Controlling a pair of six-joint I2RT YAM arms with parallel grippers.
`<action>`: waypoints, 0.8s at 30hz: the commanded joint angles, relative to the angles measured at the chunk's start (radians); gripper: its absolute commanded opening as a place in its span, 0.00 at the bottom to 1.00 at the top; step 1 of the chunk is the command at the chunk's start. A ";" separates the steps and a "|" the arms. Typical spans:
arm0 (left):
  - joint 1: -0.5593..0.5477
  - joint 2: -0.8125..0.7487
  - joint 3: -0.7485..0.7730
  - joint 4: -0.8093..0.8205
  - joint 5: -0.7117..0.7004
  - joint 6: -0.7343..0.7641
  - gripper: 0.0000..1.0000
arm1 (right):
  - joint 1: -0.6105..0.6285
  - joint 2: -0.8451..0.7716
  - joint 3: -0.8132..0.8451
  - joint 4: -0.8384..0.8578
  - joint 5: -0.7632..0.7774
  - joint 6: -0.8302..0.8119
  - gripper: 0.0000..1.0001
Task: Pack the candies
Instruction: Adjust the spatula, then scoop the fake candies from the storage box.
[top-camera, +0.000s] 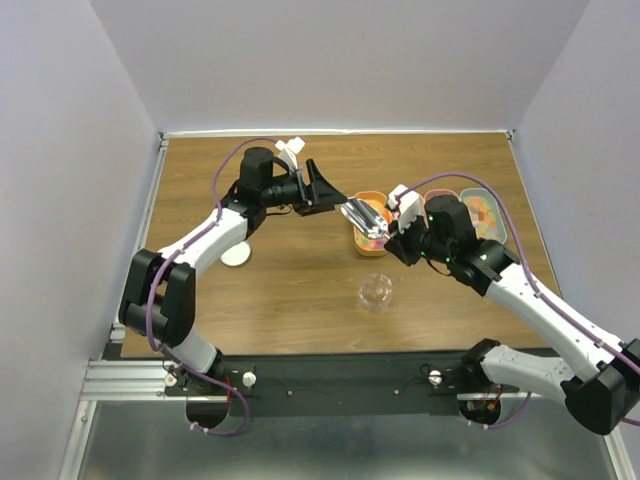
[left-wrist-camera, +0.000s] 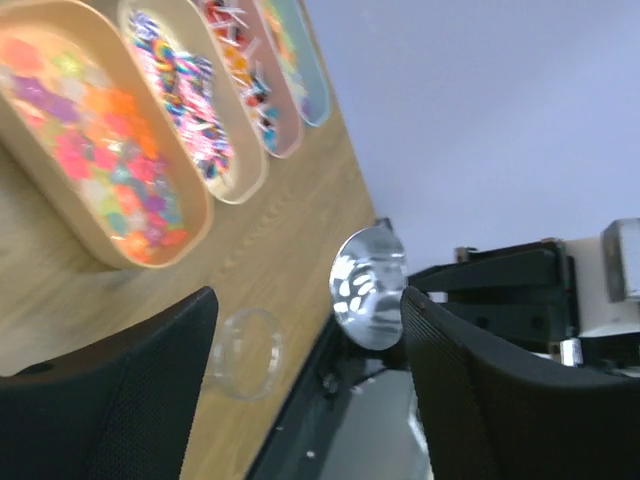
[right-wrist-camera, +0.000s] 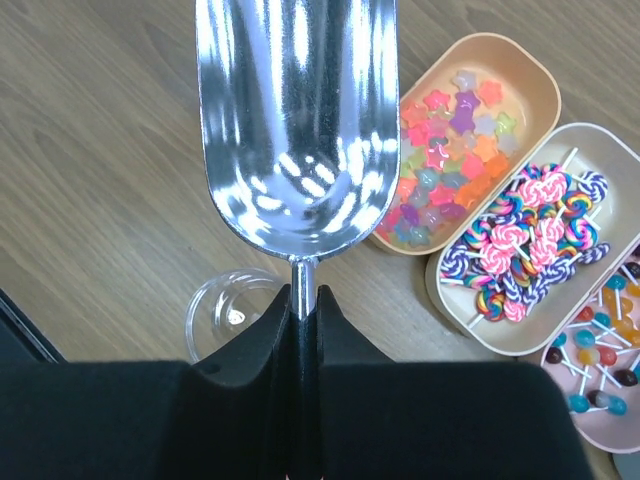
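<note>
Right gripper (right-wrist-camera: 303, 302), scoop (right-wrist-camera: 295, 120) over tray (right-wrist-camera: 490, 38) rim

Worktop layout: a row of trays runs from the centre to the rightmost tray (top-camera: 482, 192) near the right edge. The candies (right-wrist-camera: 440, 160) lie in the leftmost tray (right-wrist-camera: 525, 80). The scoop (right-wrist-camera: 295, 120), clamped at its handle by the right gripper (right-wrist-camera: 303, 310), hangs over that tray's left rim. A cup (top-camera: 376, 290) stands before that tray, towards the near edge. A disc (top-camera: 236, 255) lies towards the left edge.

Robotics lab cell: blank pale walls (top-camera: 330, 60) boxing in a wood-grain counter (top-camera: 290, 290), aluminium rail (top-camera: 120, 378) along its near edge.
</note>
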 joint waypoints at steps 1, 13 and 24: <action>0.058 -0.088 0.051 -0.172 -0.174 0.194 0.85 | -0.004 0.112 0.135 -0.150 0.061 0.037 0.01; 0.057 -0.318 -0.017 -0.387 -0.798 0.537 0.85 | -0.007 0.490 0.489 -0.628 0.207 0.218 0.01; 0.054 -0.377 -0.092 -0.386 -0.820 0.591 0.85 | -0.023 0.752 0.685 -0.808 0.164 0.307 0.01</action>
